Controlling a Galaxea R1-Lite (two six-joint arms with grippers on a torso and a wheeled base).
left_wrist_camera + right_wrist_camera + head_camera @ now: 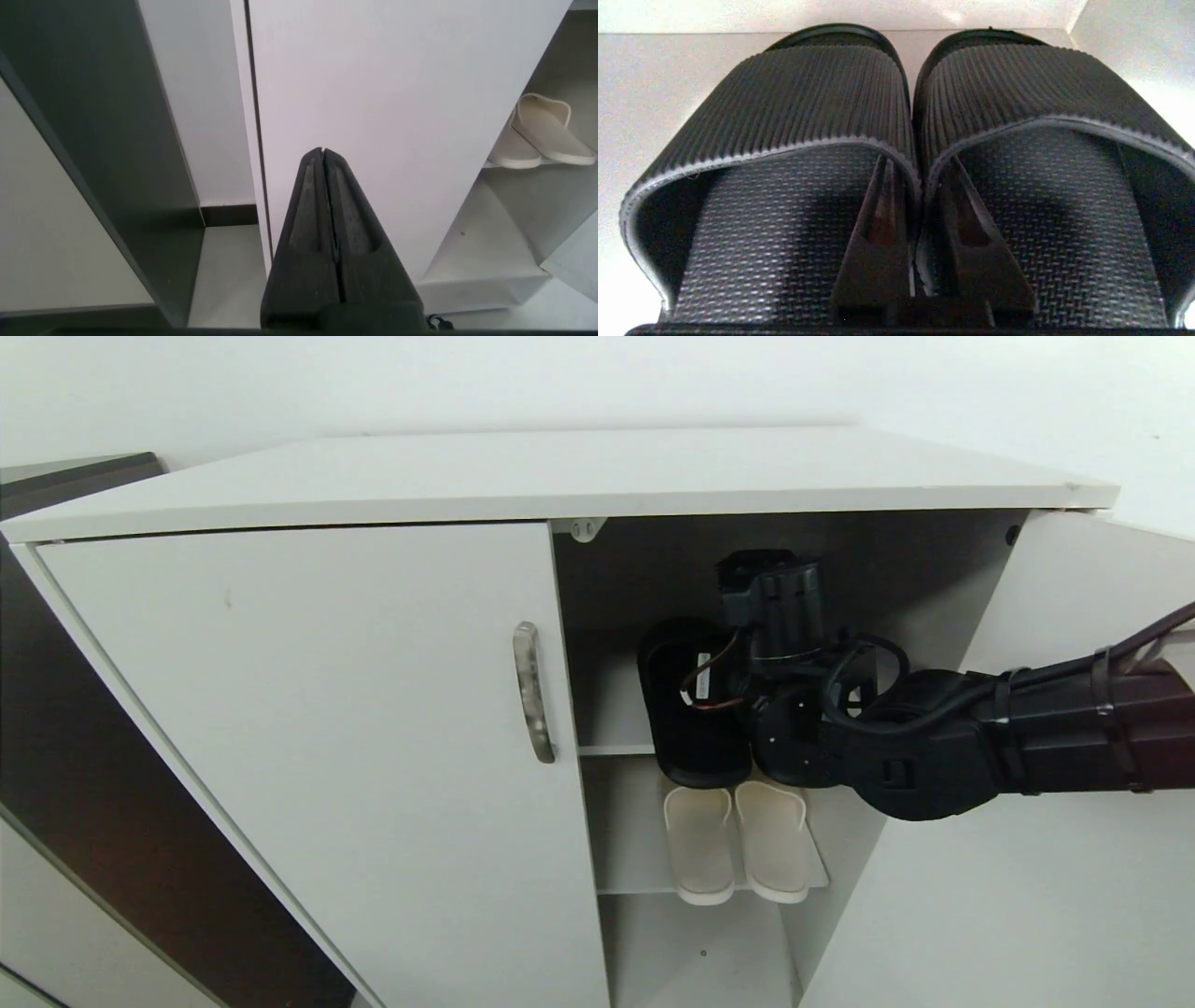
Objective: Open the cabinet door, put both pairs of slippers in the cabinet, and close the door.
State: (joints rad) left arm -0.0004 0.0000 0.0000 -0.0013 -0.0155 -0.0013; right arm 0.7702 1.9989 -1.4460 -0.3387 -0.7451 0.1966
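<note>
**Q:** Where do the black slippers (693,709) lie in relation to the cabinet (560,476)?

**A:** They lie inside the cabinet's open right half, side by side at the level of the upper shelf (611,749). Their heel ends project past that shelf's front edge, and their toes point to the cabinet's back wall. Whether the soles rest on the shelf cannot be told.

**Q:** How does the right gripper (912,166) stand to them?

**A:** It enters the cabinet from the front. One of its fingers (878,224) sits inside each slipper, under the ribbed strap. The gap between the fingers is narrow, and they pinch the pair's two adjoining inner walls together.

**Q:** And the white slippers (738,845)?

**A:** They lie on the cabinet's middle shelf (635,889), directly below the black pair. Their heels overhang the front edge, and they are apart from either gripper.

**Q:** The doors?

**A:** The cabinet's right door (1074,616) is swung open. The left door (308,709) is closed and carries a metal handle (532,691).

**Q:** The left gripper (322,161)?

**A:** It is outside the cabinet, in front of the closed left door. Its fingers are pressed together and hold nothing.
</note>
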